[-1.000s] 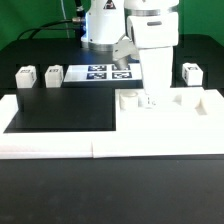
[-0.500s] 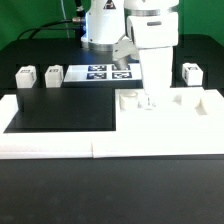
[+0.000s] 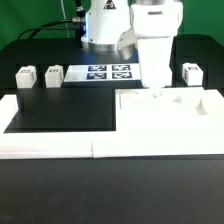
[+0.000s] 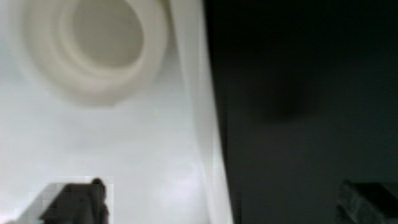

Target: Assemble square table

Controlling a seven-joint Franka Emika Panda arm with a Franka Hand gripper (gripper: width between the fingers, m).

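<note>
- Black surface point(image 3: 60, 190) in a dim room, with a low white border wall point(image 3: 60, 145) along the front edge and up the exterior view's left side.
- Square tabletop point(image 3: 170, 118) flat on the exterior view's right half, front edge against the wall, apparently seated square.
- Tool point(image 3: 157, 93) just above the tabletop's far edge, fingers point(image 4: 71, 205) spread wide, nothing between them.
- In the wrist view, a round socket point(image 4: 98, 45) in the white panel, with bare black surface past the panel's edge.
- Toward the far edge: outer left leg point(image 3: 25, 77) and inner left leg point(image 3: 53, 74) at the exterior view's left, right leg point(image 3: 192, 72) at its right, all well apart from the tabletop; fourth leg not in sight, possibly behind the arm.
- Marker board point(image 3: 108, 72) between them; not to be touched.
- Likely step: going for a leg.
- Rise straight up first, so no finger catches the panel's edge and drags it off the wall.
- Take the right leg, probably the nearest; straddle its flat sides, centre, descend fully, then close.
- Carry upright and line up over a socket before lowering.
</note>
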